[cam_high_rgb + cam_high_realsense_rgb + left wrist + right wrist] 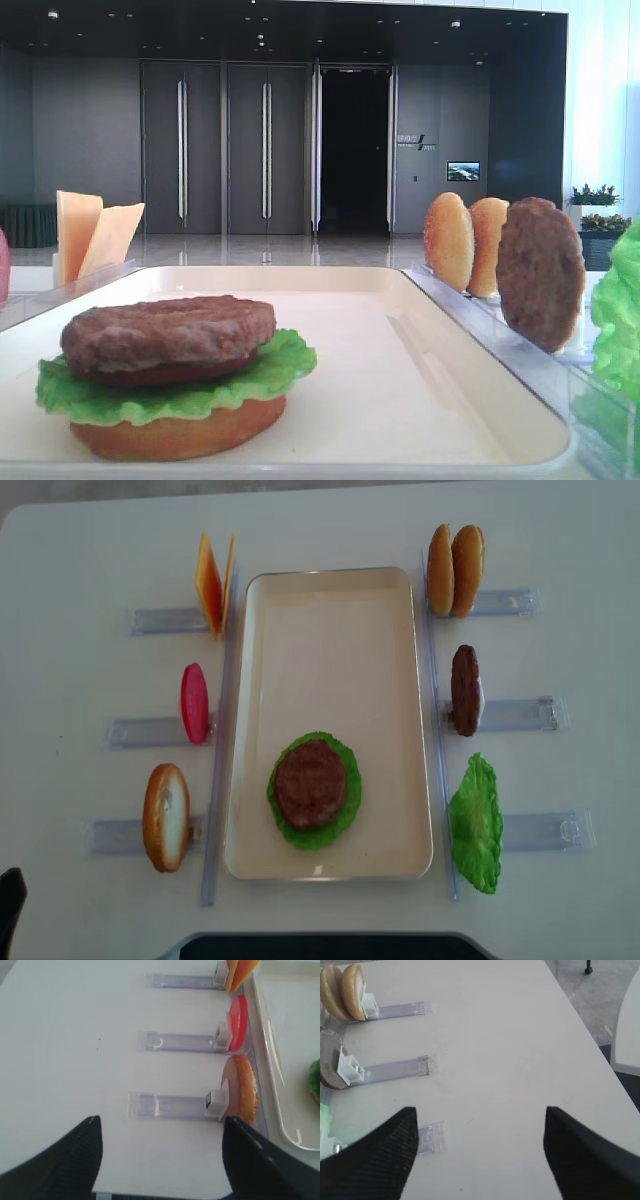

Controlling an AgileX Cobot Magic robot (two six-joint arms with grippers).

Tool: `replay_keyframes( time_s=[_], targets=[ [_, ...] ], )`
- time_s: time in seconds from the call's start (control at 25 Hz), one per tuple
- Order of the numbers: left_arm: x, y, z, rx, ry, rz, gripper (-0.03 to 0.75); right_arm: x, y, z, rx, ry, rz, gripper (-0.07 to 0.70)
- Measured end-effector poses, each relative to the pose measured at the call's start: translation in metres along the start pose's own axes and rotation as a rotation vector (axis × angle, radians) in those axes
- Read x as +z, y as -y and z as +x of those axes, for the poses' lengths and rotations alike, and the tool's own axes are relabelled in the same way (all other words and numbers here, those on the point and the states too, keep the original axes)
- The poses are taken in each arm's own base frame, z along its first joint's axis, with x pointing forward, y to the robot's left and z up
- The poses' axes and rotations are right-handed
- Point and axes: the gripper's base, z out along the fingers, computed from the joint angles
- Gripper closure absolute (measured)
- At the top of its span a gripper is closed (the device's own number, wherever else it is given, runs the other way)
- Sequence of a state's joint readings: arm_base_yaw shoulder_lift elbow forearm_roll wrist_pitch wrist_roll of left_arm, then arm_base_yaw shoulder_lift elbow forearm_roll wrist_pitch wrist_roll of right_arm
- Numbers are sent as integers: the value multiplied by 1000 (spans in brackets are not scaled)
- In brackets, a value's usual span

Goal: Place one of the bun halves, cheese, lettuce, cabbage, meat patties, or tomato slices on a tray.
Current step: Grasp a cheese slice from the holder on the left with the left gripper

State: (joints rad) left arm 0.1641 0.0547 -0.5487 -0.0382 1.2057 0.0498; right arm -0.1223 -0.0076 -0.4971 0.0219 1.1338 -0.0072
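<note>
On the cream tray [330, 610] lies a stack: bun half [180, 437], lettuce [345, 815], a red tomato slice [170, 375] and a meat patty [311, 782] on top. Left of the tray, cheese [213, 580], a tomato slice [194, 702] and a bun half [165, 816] stand upright in holders. On its right stand two bun halves [455, 570], a patty [465, 690] and lettuce [476, 825]. My left gripper [161, 1122] hovers open over bare table, short of the left bun half [245, 1090]. The right gripper [480, 1110] is open and empty over bare table.
Clear plastic holders [515, 715] stick out sideways from both long sides of the tray. The table's front edge [160, 1194] runs just under the left gripper. A dark rounded base [320, 947] sits at the table's near edge. Floor shows past the table's right edge [580, 1010].
</note>
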Motion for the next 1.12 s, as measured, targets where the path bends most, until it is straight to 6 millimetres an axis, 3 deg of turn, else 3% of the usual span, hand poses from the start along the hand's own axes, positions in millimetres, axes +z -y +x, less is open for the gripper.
replay_keyframes(
  time_s=[0.16,0.4,0.84,1.12],
  targets=[
    [4,-1,-20,-9,-102,5,142,0,0,0,0,0,0,104],
    [30,-3,-55,-18,-281,14,142,0,0,0,0,0,0,104],
    [100,-9,-140,-42,-435,2,142,0,0,0,0,0,0,104],
    [160,-13,-193,-98,-509,-12,142,0,0,0,0,0,0,104]
  ],
)
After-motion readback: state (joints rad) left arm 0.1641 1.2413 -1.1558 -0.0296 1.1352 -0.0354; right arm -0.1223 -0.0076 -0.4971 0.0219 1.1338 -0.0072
